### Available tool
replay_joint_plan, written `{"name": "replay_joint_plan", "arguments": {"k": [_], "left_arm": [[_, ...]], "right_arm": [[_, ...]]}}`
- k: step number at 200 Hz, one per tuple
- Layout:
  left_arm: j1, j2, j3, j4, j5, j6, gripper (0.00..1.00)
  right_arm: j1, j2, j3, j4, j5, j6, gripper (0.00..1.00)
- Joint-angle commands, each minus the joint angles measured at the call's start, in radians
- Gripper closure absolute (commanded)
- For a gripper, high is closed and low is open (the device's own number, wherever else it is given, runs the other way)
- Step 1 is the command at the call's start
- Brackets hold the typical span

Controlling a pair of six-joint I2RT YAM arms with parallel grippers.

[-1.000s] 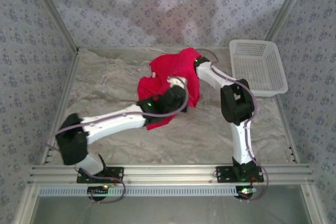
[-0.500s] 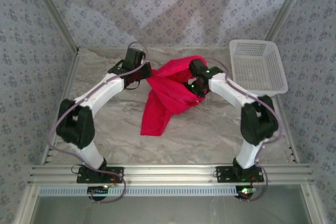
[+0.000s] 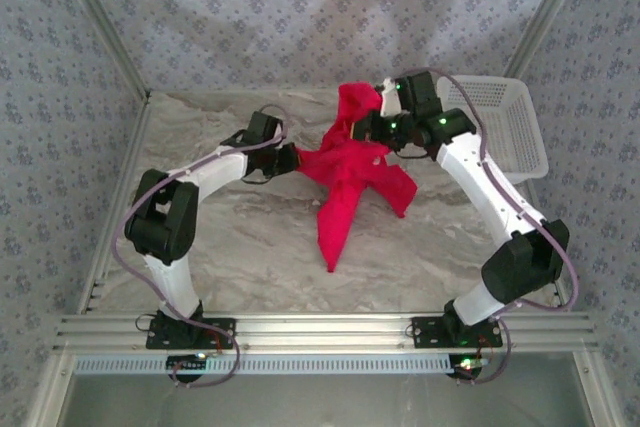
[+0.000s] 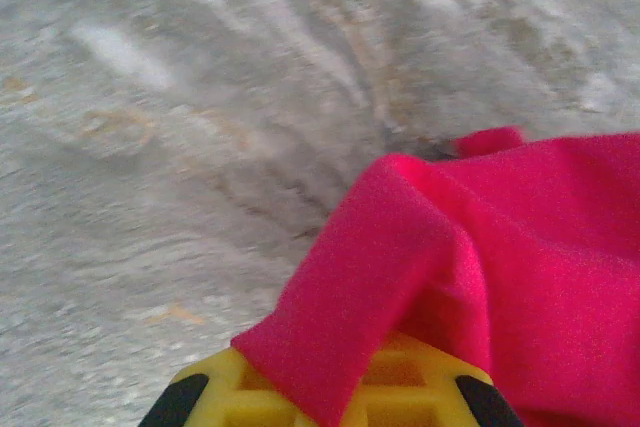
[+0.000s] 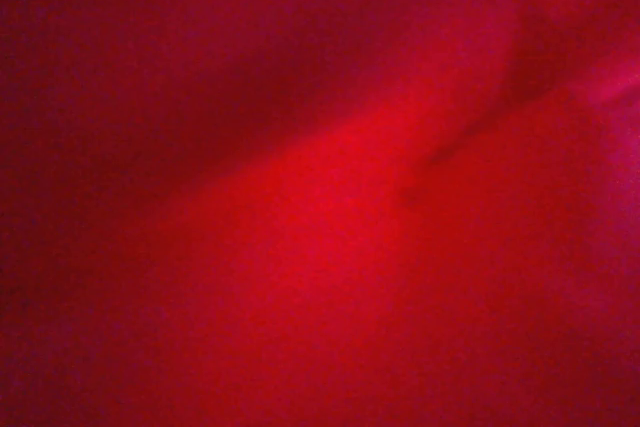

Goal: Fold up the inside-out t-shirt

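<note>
The inside-out t-shirt (image 3: 352,175) is bright red and hangs bunched between my two grippers over the middle of the table, its long tail trailing toward the near side. My left gripper (image 3: 291,160) is shut on the shirt's left edge. In the left wrist view, red fabric (image 4: 470,267) drapes over the yellow fingers (image 4: 410,402) just above the table. My right gripper (image 3: 372,128) holds the shirt's upper right part, raised, and its jaws are buried in the cloth. Red cloth (image 5: 320,207) covers the right wrist view.
A white plastic basket (image 3: 505,137) stands at the back right, close behind the right arm's wrist. The table (image 3: 230,237) is covered in crinkled grey-beige sheeting. Metal frame posts and patterned walls enclose the sides and back.
The left arm swung to the left, holding the shirt. The right gripper rose toward the back right. The shirt was lifted and stretched, and its tail shifted right.
</note>
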Motion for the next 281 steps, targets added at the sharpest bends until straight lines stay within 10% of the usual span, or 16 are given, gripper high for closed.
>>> {"name": "replay_joint_plan", "arguments": {"k": [1, 160, 228, 281], "left_arm": [[0.051, 0.05, -0.078, -0.067, -0.124, -0.013, 1.0], [0.059, -0.24, -0.358, -0.111, -0.389, 0.044, 1.0], [-0.031, -0.639, -0.498, 0.143, -0.349, 0.119, 0.86], [-0.027, -0.684, -0.473, 0.043, -0.354, 0.113, 0.92]], "right_arm": [[-0.003, -0.018, 0.118, 0.102, -0.206, 0.054, 1.0], [-0.181, -0.029, 0.426, 0.151, -0.131, 0.234, 1.0], [-0.027, -0.006, -0.073, 0.139, -0.052, 0.083, 1.0], [0.089, 0.102, -0.118, 0.057, 0.204, -0.012, 0.89]]}}
